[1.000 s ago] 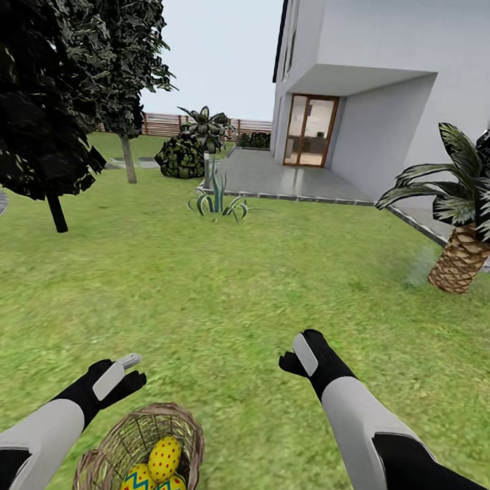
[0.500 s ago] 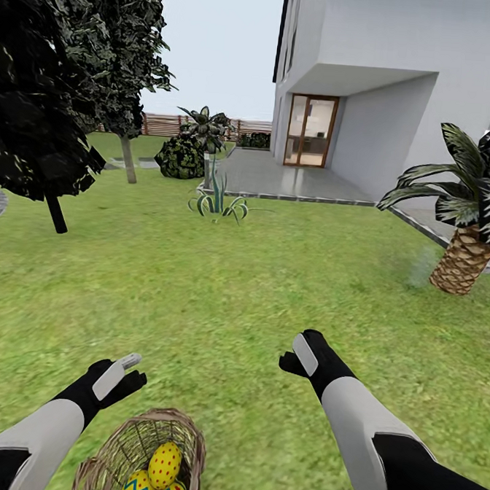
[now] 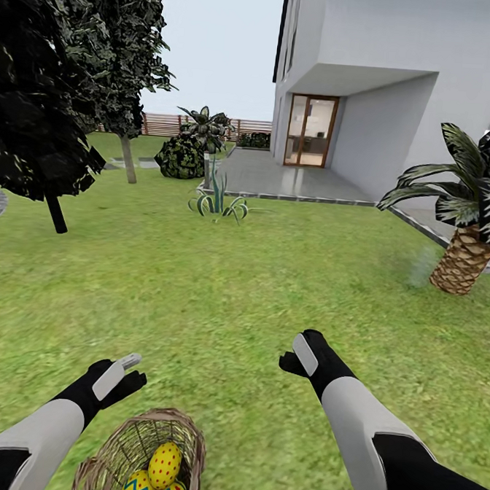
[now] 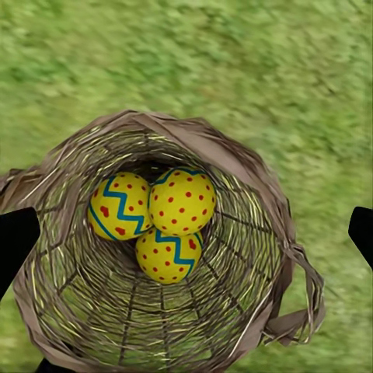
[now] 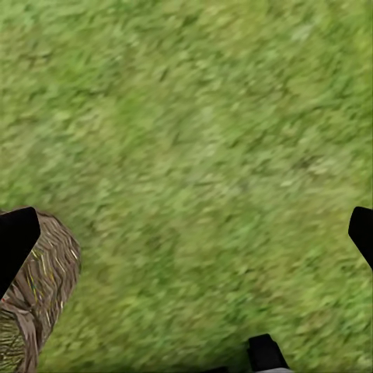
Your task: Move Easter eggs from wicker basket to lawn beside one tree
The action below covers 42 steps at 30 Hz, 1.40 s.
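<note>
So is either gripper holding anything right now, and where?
Nothing is held. The left gripper hangs open above the brown woven wicker basket; the right gripper is open over bare green lawn.

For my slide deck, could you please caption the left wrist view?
Open left gripper above the wicker basket holding three Easter eggs on the lawn.

Both arms reach forward, left gripper (image 3: 122, 379) and right gripper (image 3: 299, 358) spread wide.

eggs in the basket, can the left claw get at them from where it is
Probably yes. The left claw is open above the wicker basket, whose mouth is uncovered, and the three Easter eggs lie bare inside with nothing between.
</note>
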Motion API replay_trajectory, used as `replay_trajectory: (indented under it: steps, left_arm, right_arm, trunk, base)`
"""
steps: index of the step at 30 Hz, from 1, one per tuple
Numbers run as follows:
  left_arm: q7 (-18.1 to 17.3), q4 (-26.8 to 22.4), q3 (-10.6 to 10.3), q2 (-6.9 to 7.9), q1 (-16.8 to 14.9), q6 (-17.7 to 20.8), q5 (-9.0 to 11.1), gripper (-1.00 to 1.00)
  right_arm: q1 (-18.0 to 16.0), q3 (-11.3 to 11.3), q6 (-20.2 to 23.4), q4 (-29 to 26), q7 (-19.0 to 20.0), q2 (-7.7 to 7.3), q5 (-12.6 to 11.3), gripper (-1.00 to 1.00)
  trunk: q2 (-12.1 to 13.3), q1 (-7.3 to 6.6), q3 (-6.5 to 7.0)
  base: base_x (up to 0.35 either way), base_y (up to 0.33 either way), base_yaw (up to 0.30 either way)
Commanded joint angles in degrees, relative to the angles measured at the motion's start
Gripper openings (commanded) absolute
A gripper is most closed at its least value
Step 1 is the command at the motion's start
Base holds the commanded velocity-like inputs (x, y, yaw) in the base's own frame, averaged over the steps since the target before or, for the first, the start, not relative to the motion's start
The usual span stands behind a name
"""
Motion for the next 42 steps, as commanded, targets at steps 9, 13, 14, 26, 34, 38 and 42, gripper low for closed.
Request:
replay_trajectory:
  steps: [9, 13, 14, 26, 34, 38, 42]
  left_arm:
    - [0.65, 0.22, 0.14, -0.01, -0.01, 1.46, 0.44, 1.0]
    - [0.68, 0.12, 0.14, -0.01, -0.01, 3.54, 0.44, 1.0]
    - [0.68, 0.09, 0.14, -0.01, -0.01, 3.85, 0.44, 1.0]
    - [0.69, -0.07, 0.06, -0.01, -0.01, 5.02, 0.38, 1.0]
    - [2.69, -1.57, -0.54, 0.35, -0.81, 5.49, 0.33, 1.0]
    - [3.97, -1.57, -0.54, 0.35, -0.81, 5.49, 0.33, 1.0]
    - [5.25, -1.57, -0.54, 0.35, -0.81, 5.49, 0.33, 1.0]
  right_arm:
    - [-0.03, -0.27, 0.04, -0.09, -0.51, -0.01, -0.52, 1.0]
    - [-0.02, -0.33, 0.04, -0.09, -0.51, -0.03, -0.5, 1.0]
    - [-0.02, -0.34, 0.04, -0.09, -0.51, -0.03, -0.51, 1.0]
    - [-0.02, -0.28, 0.04, -0.01, -0.51, 0.01, -0.45, 1.0]
    - [-1.97, -0.55, 0.82, -1.76, 0.14, 0.29, -1.59, 1.0]
    - [-3.0, -0.55, 0.82, -1.76, 0.14, 0.29, -1.59, 1.0]
    - [-3.0, -0.55, 0.82, -1.76, 0.14, 0.29, -1.59, 1.0]
  trunk:
    - [-3.65, 1.98, -1.68]
    - [-5.25, 2.86, -2.4]
    - [-5.65, 3.08, -2.58]
    - [-10.47, 5.71, -4.73]
    - [-11.26, 6.14, -5.09]
    - [-11.26, 6.14, -5.09]
    - [-11.26, 6.14, -5.09]
  base:
    - [0.0, 0.0, 0.0]
    - [0.0, 0.0, 0.0]
    - [0.0, 0.0, 0.0]
    - [0.0, 0.0, 0.0]
    - [0.0, 0.0, 0.0]
    - [0.0, 0.0, 0.0]
    - [0.0, 0.0, 0.0]
